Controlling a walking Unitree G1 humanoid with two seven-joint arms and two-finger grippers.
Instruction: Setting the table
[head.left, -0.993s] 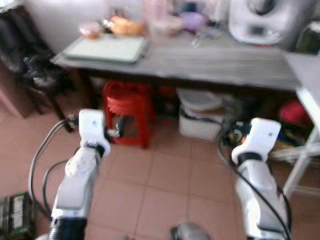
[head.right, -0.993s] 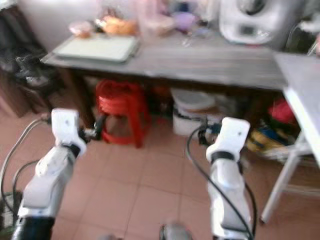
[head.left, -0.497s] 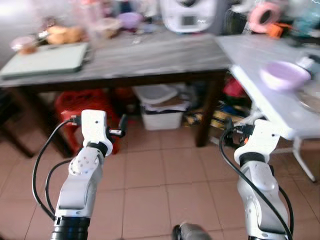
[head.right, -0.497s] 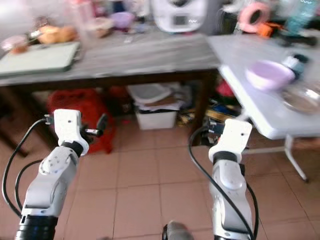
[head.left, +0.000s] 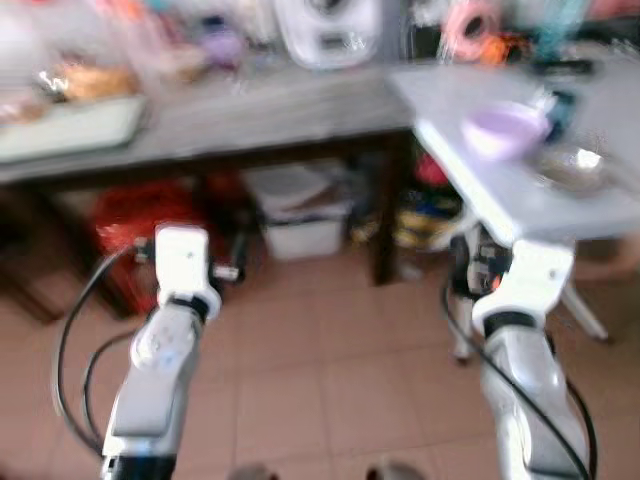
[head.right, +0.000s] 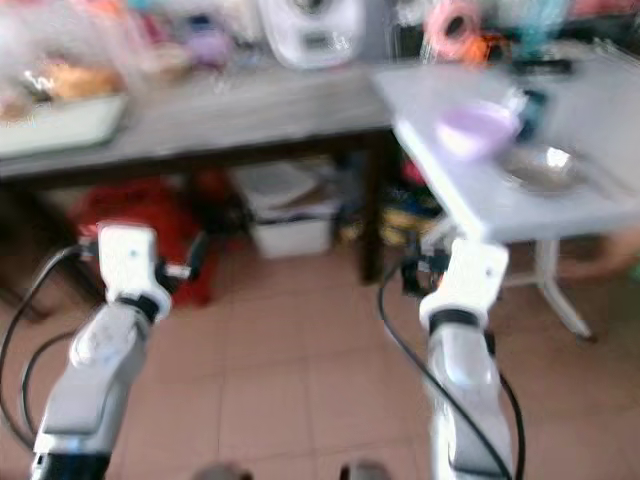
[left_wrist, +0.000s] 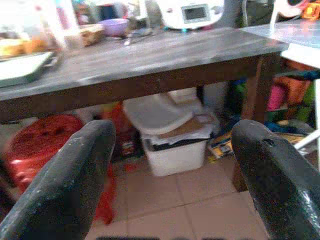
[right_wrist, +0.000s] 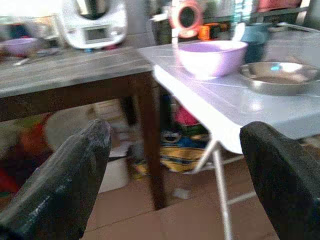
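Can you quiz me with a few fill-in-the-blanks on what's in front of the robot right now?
1. The purple bowl stands on the ____ table.
2. Beside that bowl lies a ____ plate.
3. Under the dark table sits a red ____.
4. Both grippers, left and right, are ____.

Missing words: white; metal; stool; open

I see a long table (head.left: 250, 110) across the far side, with an appliance (head.left: 327, 30) at its far right end and a tray (head.left: 65, 128) at its left. A bin (head.left: 300, 210) sits on the floor under it. A second table (head.left: 520, 185) juts near on the right, carrying a bowl (head.left: 503, 130) and, just right of it, a dish (head.left: 570, 168).
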